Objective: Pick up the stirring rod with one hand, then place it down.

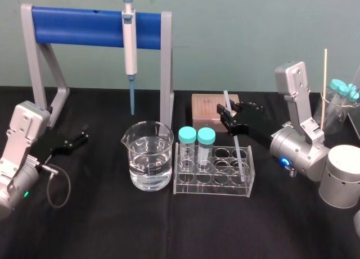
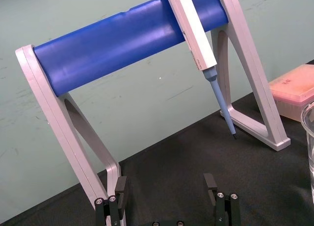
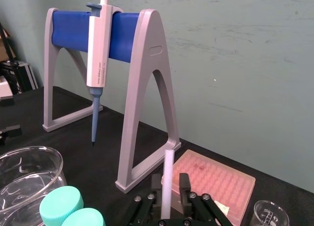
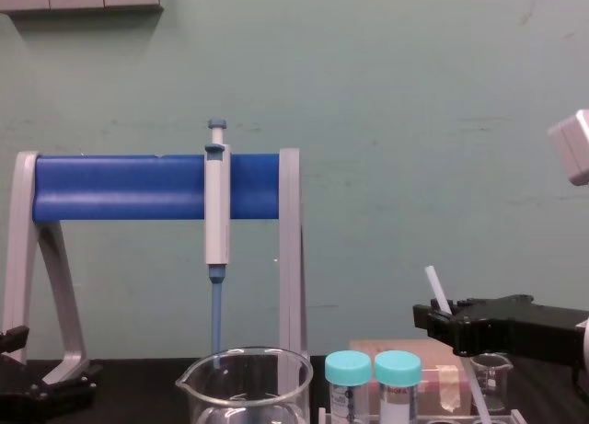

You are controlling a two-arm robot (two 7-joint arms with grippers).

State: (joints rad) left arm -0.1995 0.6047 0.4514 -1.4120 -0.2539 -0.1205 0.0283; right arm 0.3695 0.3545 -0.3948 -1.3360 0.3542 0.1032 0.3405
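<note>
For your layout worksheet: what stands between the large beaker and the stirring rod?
Two teal-capped tubes, upright in the clear rack, per the head view; the right gripper is closing on the stirring rod, the left gripper parked at left.

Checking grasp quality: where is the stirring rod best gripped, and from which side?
Upper shaft, from the robot's right, jaws across it: the stirring rod leans, lower end in the tube rack, only its top free. The right gripper is closing there; the left gripper sits open far left.
</note>
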